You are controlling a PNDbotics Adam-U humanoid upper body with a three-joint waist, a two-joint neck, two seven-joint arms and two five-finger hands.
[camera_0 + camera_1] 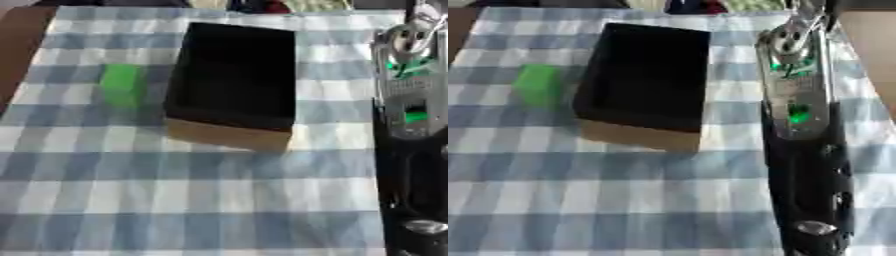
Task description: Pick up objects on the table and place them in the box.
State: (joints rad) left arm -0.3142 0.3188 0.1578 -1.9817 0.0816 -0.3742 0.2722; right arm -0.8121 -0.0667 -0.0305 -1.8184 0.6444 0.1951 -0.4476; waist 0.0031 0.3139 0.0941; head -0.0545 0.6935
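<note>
Nothing is seen inside the box (pixel 234 75) yet — the green block (pixel 121 84) is left on the tabletop (pixel 175 200) beside it — and no fingers are shown, so their state cannot be told.

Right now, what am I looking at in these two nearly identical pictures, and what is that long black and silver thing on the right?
Both pictures come from the two eyes of a camera in a humanoid robot's head, looking down at a table with a blue and white checked cloth. The long black and silver part is the robot's right arm, stretching away from the camera; no robot hand is visible, so nothing is seen held. On the cloth stands an open cardboard box with a dark inside, and to its left, apart from it, lies a small green block.
</note>
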